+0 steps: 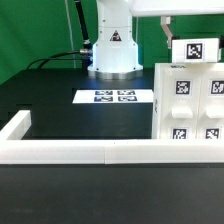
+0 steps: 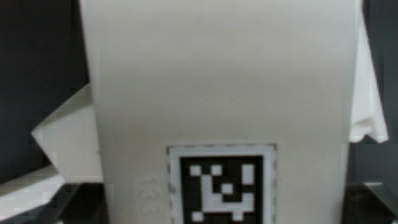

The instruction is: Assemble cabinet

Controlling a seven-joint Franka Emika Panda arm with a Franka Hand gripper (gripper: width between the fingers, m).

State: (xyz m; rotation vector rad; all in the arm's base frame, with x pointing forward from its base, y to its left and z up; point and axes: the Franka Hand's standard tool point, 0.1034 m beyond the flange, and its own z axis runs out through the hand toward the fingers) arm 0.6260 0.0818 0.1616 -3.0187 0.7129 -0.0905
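Note:
The cabinet [image 1: 190, 105] is a large white box with several square tags on its front, standing at the exterior view's right. A smaller white tagged part [image 1: 193, 50] sits on top of it. My gripper [image 1: 170, 38] comes down from the arm at the top right and is at that part. In the wrist view the white part [image 2: 214, 90] fills the picture, with its tag [image 2: 222, 186] close up. Dark finger shapes [image 2: 32, 205] flank it on both sides, and the jaws look shut on it.
The marker board [image 1: 115, 97] lies flat on the black table in front of the robot base [image 1: 112, 50]. A low white border wall [image 1: 70, 152] runs along the front and up the exterior view's left side. Cables lie behind the base.

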